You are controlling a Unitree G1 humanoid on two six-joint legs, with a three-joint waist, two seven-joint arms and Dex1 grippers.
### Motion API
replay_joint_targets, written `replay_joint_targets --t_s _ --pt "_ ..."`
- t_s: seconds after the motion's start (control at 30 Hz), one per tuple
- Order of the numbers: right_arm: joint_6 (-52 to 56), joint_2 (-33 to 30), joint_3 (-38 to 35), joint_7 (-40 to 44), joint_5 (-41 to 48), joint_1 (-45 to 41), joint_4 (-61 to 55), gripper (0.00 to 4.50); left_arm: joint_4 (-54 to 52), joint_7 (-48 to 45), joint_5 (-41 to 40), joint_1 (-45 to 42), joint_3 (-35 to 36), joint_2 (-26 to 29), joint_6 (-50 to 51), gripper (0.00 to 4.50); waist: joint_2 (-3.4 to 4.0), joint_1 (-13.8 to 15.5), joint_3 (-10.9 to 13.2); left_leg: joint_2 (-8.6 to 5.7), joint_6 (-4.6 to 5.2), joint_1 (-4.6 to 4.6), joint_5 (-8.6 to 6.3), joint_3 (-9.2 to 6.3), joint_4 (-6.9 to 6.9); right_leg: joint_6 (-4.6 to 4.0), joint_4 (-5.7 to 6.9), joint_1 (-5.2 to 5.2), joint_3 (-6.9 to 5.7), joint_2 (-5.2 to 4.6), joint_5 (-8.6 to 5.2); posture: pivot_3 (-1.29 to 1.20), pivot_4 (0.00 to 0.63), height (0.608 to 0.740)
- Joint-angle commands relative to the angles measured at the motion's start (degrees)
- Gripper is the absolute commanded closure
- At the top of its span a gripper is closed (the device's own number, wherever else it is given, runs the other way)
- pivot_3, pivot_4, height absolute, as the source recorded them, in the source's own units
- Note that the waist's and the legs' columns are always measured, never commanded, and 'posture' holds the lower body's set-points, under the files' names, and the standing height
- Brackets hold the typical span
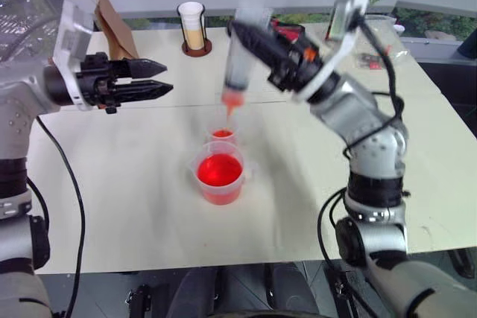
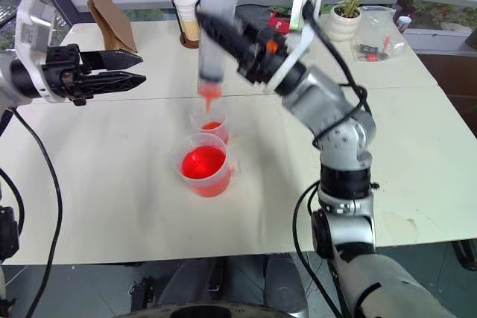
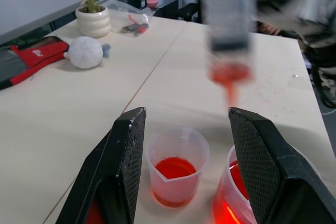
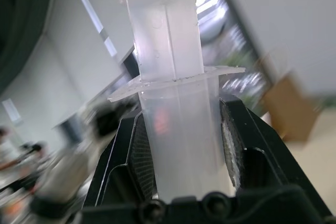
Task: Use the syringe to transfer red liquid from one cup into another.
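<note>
My right gripper (image 1: 246,35) is shut on the syringe (image 1: 238,65), a clear thick barrel held upright with its orange-red nozzle pointing down. The nozzle hangs just above the small narrow cup (image 1: 222,138), which holds a little red liquid (image 3: 175,169). In front of that cup stands the wide spouted beaker (image 1: 220,176), holding more red liquid (image 1: 218,170). In the right wrist view the barrel (image 4: 178,145) sits between both pads. My left gripper (image 1: 168,78) hovers open and empty to the left of the cups, pointing toward them.
A tall white cup on a dark base (image 1: 193,27) and a brown paper bag (image 1: 113,24) stand at the back of the table. A potted plant (image 2: 350,5), a plastic bag (image 2: 376,39), a white ball (image 3: 85,52) and a red item (image 3: 31,59) lie far right.
</note>
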Motion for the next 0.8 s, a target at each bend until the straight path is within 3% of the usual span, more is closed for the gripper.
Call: replay_joint_targets --t_s 0.03,0.23,0.57,0.8 --pt "-8.9 1.2 3.1 5.9 -7.6 -3.2 8.8 3.10 0.2 0.5 0.6 -1.3 1.2 -0.3 -2.0 1.95 0.00 0.0 0.0 0.00 0.00 0.00 0.00 0.01 0.00 0.00 0.00 0.00 0.00 0.00 0.00 0.00 0.150 0.739" --pt "-15.4 2.9 6.2 12.6 -13.8 -3.1 17.0 3.10 5.0 2.5 4.0 -6.5 0.1 -3.6 -6.8 1.95 0.00 0.1 0.0 -0.02 -0.01 -0.01 0.01 0.01 0.03 0.00 -0.01 0.02 0.00 -0.01 0.00 0.00 0.150 0.739" --pt "-15.3 5.2 7.7 14.8 -16.0 -0.4 15.6 3.10 20.5 2.6 9.9 -23.0 -2.9 -13.5 -17.6 1.95 -0.01 0.0 0.0 -0.05 -0.04 -0.01 0.02 0.00 0.06 0.00 -0.01 0.04 -0.03 -0.03 0.00 0.00 0.150 0.739" --pt "-15.2 5.6 8.3 15.4 -17.2 0.3 15.1 3.10 29.9 -0.8 13.2 -28.9 -4.3 -17.8 -23.1 1.95 -0.01 -0.3 0.0 -0.04 -0.05 -0.01 0.03 0.02 0.02 0.00 0.12 -0.08 -0.03 -0.02 0.00 0.00 0.150 0.739"
